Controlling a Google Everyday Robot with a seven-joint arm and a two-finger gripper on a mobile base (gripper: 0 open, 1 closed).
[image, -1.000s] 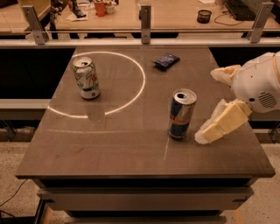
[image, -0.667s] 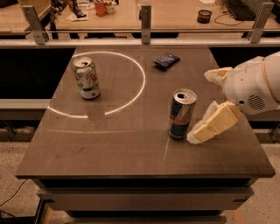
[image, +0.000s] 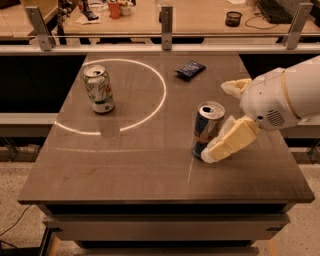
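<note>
While the arm's white housing enters from the right edge, the gripper (image: 218, 121) sits low over the right half of the table (image: 150, 170), right at the blue-and-silver can (image: 205, 132).

Item 1, gripper: jaws spread wide, clamped on nothing. The near finger (image: 235, 141), pale and padded, slants down toward the tabletop and overlaps the can's lower right side as seen from the camera; whether it touches cannot be told. The far finger (image: 235, 87) lies behind and to the right of the can, apart from it.

Item 2, blue-and-silver can: upright, opened top, right of the table's middle, standing on the tabletop partly between the two fingers.

Item 3, green-and-white can (image: 99, 90): upright, on the left half, well apart from the gripper, standing inside the left part of a ring of light (image: 164, 95).

Item 4, dark blue packet (image: 190, 69): lying flat near the far edge, just outside the ring, behind the blue-and-silver can.

Item 5, background counter (image: 200, 22): beyond a rail, carrying a red cup (image: 114, 9) and a small dark pot (image: 232, 18).
</note>
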